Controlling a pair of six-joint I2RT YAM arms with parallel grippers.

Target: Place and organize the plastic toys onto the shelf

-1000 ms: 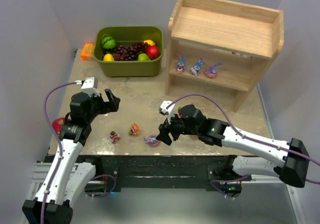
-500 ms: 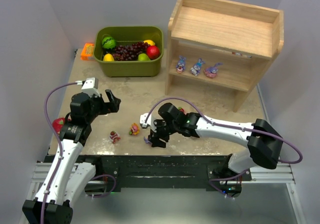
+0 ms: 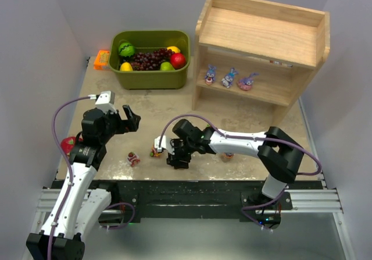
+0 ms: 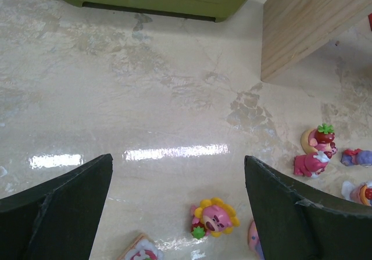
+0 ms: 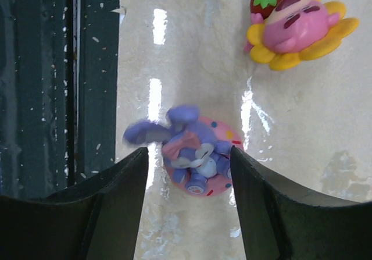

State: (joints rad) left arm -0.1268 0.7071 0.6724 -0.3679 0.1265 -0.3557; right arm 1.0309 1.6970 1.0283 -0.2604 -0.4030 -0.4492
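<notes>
Evidently light, hard, slick plastic; bunny (image 5: 195, 155) sits at near edge of table (image 3: 250, 120), between right gripper's (image 5: 189, 154) parted jaws, unclamped; pinch low across its base, sparing thin ears. Left gripper (image 4: 177, 161) hangs spread, empty.

Bright, even light from overhead. The glossy worktop (image 4: 174, 97) throws white glare streaks in both wrist views. Soft shadow lies under the shelf (image 3: 261, 33). The bunny (image 5: 195, 152) looks slightly blurred at its ears.
</notes>
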